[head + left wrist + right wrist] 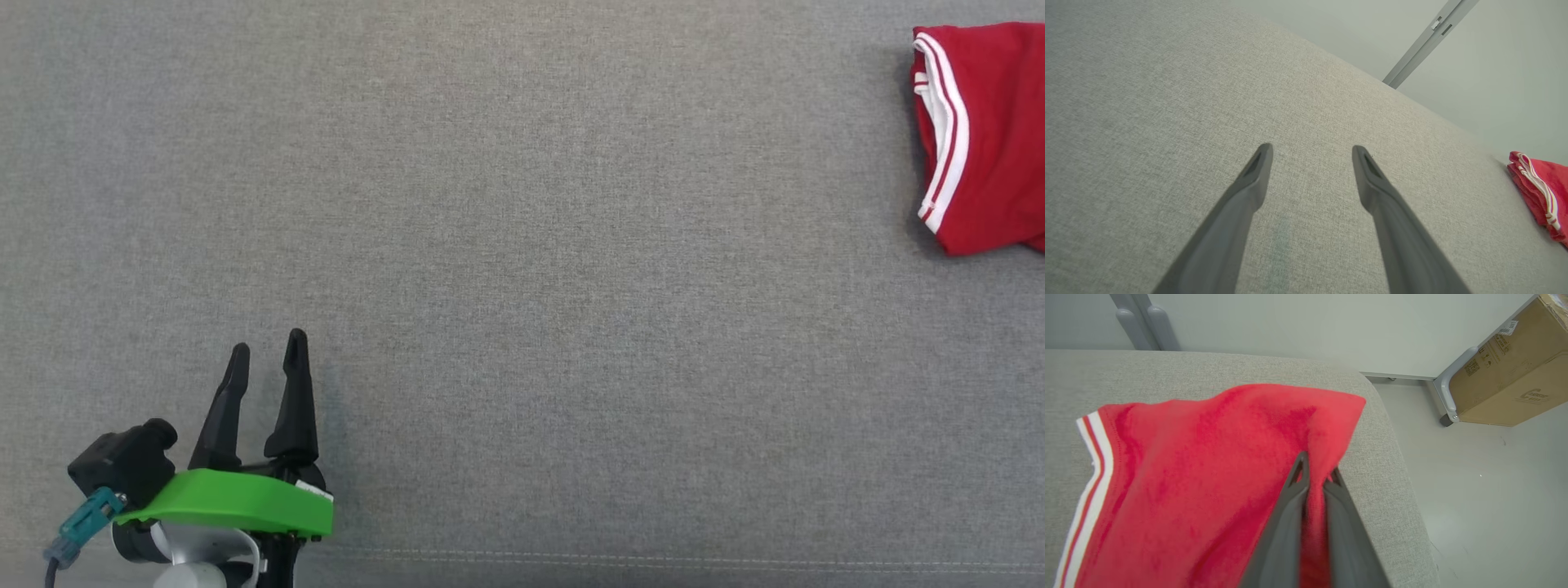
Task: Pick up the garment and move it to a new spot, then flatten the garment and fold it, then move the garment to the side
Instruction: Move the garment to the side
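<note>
While the right gripper (1317, 475) pinches the red garment (988, 139) at the frame's upper right, beside the cushion (1392, 465) edge, and the left gripper (268, 349) gapes empty, that thin hold could slip.

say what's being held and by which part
Right gripper pinches the garment by a fold at its plain edge, away from the striped hem. Left gripper is open, empty.

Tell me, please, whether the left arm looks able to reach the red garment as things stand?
Probably only with a long stretch: nothing blocks the grey surface between, but the open left end effector sits far from the garment, which the right end effector pinches.
</note>
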`<state>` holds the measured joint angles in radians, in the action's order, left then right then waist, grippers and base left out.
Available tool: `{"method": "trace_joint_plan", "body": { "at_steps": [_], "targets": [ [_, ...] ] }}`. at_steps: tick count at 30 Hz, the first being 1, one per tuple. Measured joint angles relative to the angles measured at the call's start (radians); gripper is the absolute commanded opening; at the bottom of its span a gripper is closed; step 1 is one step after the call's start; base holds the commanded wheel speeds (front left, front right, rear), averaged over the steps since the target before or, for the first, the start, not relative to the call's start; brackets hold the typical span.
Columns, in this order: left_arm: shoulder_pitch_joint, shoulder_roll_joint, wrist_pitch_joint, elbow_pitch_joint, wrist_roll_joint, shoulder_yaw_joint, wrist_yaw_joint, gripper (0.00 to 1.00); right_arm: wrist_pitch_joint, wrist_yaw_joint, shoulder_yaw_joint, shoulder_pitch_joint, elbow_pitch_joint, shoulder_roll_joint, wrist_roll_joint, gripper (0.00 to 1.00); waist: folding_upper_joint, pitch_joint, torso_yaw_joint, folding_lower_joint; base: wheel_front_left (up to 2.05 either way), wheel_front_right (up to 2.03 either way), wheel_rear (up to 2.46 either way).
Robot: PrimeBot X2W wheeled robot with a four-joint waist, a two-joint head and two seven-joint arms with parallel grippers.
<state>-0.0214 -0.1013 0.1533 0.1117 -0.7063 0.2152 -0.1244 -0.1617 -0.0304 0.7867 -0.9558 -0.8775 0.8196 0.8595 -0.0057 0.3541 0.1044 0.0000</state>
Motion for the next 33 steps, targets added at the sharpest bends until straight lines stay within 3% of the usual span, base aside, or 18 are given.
{"method": "trace_joint_plan", "body": {
  "at_steps": [1,2,3,4,11,20,33],
  "targets": [
    [0.003,-0.004,-0.004,0.002,0.002,-0.003,0.0,1.0,0.01,-0.011,0.0,0.0,-0.007,-0.002,-0.001,0.42,0.0,0.006,-0.001,0.0,0.0,0.0,0.0],
    [0.004,-0.007,-0.004,0.003,0.002,-0.006,0.0,1.0,0.015,-0.017,0.0,0.001,-0.015,-0.006,-0.001,0.42,0.0,0.011,-0.002,0.0,0.0,0.0,0.0],
    [0.005,-0.007,-0.005,0.005,0.006,-0.01,0.0,1.0,0.021,-0.02,0.0,0.002,-0.021,-0.012,-0.001,0.87,0.0,0.015,-0.003,0.0,0.0,0.0,0.0],
    [0.005,-0.008,-0.009,0.007,0.009,-0.015,0.0,1.0,0.028,-0.03,0.0,0.003,-0.028,-0.023,-0.001,1.0,0.0,0.019,-0.006,0.0,0.0,0.0,0.0],
    [0.006,-0.011,-0.021,0.022,0.03,-0.022,0.0,1.0,0.064,-0.042,0.001,0.019,-0.057,-0.071,-0.001,1.0,0.0,0.029,-0.031,0.0,0.0,0.0,0.0],
    [0.007,-0.01,-0.037,0.022,0.034,-0.023,0.0,1.0,0.138,-0.068,-0.023,0.056,-0.123,-0.069,-0.001,1.0,0.0,0.01,-0.077,0.0,0.0,0.0,0.0],
    [0.062,0.004,-0.028,0.006,0.03,0.014,0.02,1.0,0.351,-0.065,-0.035,0.004,-0.035,-0.165,-0.021,1.0,0.0,-0.079,-0.145,0.0,0.0,0.0,0.0]
  ]
}}
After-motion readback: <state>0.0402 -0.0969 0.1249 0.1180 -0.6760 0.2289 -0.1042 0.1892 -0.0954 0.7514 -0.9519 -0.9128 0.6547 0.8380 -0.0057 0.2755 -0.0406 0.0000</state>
